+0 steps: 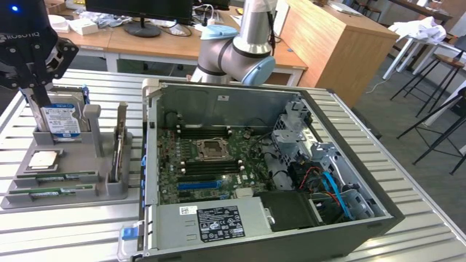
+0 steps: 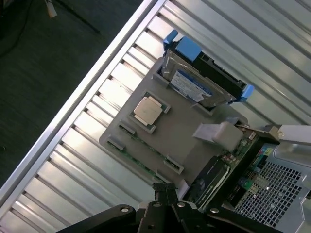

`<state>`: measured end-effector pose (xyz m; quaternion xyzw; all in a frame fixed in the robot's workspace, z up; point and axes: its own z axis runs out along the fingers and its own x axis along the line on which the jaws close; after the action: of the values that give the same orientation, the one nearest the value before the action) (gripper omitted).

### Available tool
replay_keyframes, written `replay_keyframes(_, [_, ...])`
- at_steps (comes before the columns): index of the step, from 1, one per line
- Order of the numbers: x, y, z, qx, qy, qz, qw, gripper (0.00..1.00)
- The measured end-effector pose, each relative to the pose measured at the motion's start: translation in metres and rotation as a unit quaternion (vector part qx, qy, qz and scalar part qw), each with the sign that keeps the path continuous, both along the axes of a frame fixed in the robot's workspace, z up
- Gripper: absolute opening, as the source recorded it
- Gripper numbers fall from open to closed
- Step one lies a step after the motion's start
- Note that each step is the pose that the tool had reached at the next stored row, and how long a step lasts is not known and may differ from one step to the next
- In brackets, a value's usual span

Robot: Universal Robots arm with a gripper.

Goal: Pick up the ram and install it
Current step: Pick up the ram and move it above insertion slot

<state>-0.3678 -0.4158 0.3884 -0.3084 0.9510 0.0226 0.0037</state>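
Your fingers (image 2: 161,191) are closed together, gripping nothing, above the grey holder (image 1: 78,158) on the desk (image 1: 65,229), exterior view's left; the ram (image 1: 58,176) lies slotted along its near edge

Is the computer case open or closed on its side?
Open. The computer case has no side panel on, and the motherboard inside lies in plain view.

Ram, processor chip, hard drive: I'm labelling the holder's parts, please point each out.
ram (image 1: 52,191): exterior view, middle of the nearer green stick.
processor chip (image 2: 148,110): wrist view, centre of its silver lid.
hard drive (image 1: 62,123): exterior view, its blue-and-white label.
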Motion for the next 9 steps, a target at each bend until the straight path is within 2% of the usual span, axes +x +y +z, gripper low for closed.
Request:
replay_keyframes(5, [0.0000,0.0000,0.0000,-0.0002,0.0000,0.033,0.9995,0.10])
replay_keyframes(9, [0.0000,0.0000,0.0000,-0.0004,0.0000,0.060,0.9982,0.10])
